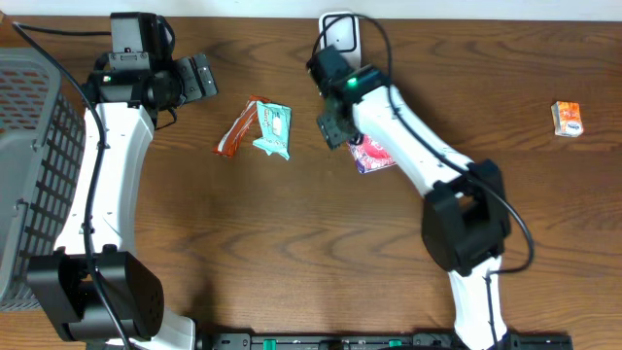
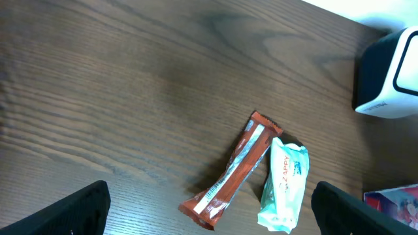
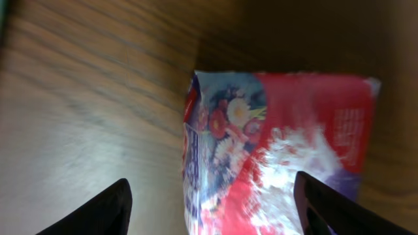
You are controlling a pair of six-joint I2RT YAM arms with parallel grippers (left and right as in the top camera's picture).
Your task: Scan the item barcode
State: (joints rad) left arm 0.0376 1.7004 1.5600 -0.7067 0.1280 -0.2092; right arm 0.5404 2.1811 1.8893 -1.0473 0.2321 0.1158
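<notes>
A red, white and purple floral packet (image 1: 372, 154) lies flat on the wooden table, just below the white and black scanner (image 1: 340, 29). My right gripper (image 1: 338, 131) hangs low over the packet's left end. In the right wrist view the packet (image 3: 274, 143) lies between the open jaws of the right gripper (image 3: 212, 189); the left finger stands clear of it and the right finger is near its edge. My left gripper (image 1: 204, 76) is open at the upper left, with nothing between its fingers (image 2: 88, 209). No barcode shows on the packet.
A red-brown bar (image 1: 238, 129) and a teal packet (image 1: 273, 131) lie side by side left of centre, below the left gripper (image 2: 210, 189). A small orange box (image 1: 568, 119) sits at the far right. A grey wire basket (image 1: 29, 165) fills the left edge.
</notes>
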